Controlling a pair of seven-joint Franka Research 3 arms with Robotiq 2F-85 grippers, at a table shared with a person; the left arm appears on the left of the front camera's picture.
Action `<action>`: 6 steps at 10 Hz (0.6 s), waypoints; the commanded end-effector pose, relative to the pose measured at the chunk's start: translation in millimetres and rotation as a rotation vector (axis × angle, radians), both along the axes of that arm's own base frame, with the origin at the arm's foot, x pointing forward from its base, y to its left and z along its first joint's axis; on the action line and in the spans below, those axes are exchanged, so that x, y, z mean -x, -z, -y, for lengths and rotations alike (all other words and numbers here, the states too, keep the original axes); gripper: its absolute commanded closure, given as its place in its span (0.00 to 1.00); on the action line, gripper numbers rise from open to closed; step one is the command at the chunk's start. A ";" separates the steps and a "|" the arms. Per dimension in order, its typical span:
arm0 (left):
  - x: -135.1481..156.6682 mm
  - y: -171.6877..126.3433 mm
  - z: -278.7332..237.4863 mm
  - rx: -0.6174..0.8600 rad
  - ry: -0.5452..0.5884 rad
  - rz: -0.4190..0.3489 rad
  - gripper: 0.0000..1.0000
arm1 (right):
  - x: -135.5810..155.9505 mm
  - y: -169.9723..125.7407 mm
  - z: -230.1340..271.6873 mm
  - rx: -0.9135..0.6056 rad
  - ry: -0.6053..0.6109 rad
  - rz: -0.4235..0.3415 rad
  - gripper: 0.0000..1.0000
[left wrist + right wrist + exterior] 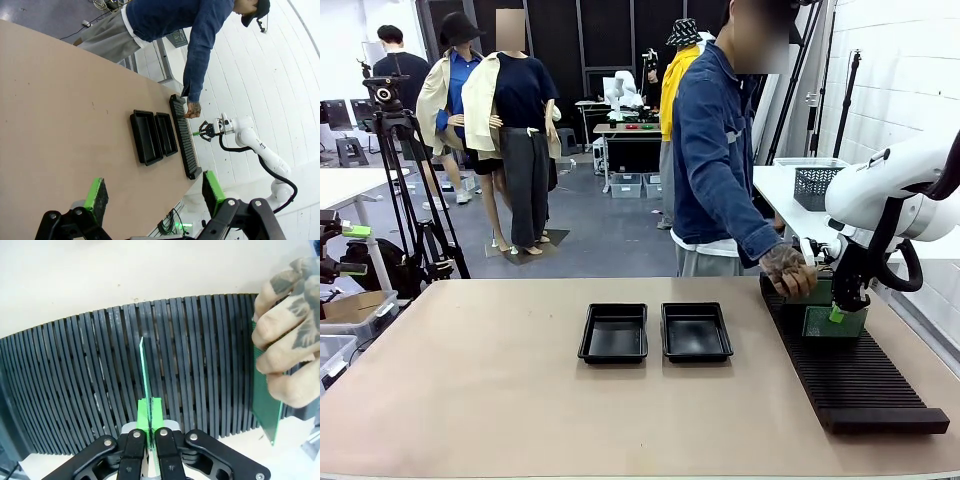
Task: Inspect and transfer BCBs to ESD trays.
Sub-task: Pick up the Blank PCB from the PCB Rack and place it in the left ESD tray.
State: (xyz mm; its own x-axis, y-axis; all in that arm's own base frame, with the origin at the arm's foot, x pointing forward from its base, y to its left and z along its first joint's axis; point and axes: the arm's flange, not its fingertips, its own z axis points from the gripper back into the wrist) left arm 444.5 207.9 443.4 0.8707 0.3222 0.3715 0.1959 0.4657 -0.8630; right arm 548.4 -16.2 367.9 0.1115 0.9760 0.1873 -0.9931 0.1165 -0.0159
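At a counter [470, 390] shared with a person in a blue denim jacket, the right tool [837, 314] of a white two-armed robot is clamped on a green BCB [818, 323]. It pinches the board's upper edge while the board stands upright on a long ribbed black rack [865, 385] along the counter's right side. Seen from the right wrist, the green pads [141, 415] press together on the thin board, which runs edge-on away from the camera, its far edge down among the rack's slats. Near it, toward the rack's far end, the person's hand [285, 330] grips a second BCB [267, 405] at the rack's edge; whether that board sits in a slot cannot be told. The two ESD trays [613, 333] lie side by side at the middle of the counter with a narrow gap between them, left of the rack and apart from both boards. The left tool [154, 192] hangs above the counter with its fingers spread wide apart, and its wrist view looks across the brown surface toward the trays, the rack and the other arm. A grey mesh basket [817, 183] stands on a white table behind the person.
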 end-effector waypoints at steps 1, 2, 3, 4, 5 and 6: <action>1.6 -2.2 -0.7 0.013 0.000 -0.001 0.00 | 0.1 0.1 0.2 0.000 0.005 0.000 1.00; 1.6 -2.2 -0.7 0.013 0.000 -0.001 0.00 | 0.1 0.1 0.2 0.000 0.005 0.000 1.00; 1.6 -2.2 -0.7 0.013 0.000 -0.001 0.00 | 0.1 0.1 0.2 0.000 0.005 0.000 1.00; 1.6 -2.2 -0.7 0.013 0.000 -0.001 0.00 | 0.1 0.1 0.2 0.000 0.005 0.000 1.00; 1.6 -2.2 -0.7 0.013 0.000 -0.001 0.00 | 0.1 0.1 0.2 0.000 0.005 0.000 1.00; 1.6 -2.2 -0.7 0.013 0.000 -0.001 0.00 | 0.1 0.1 0.2 0.000 0.005 0.000 1.00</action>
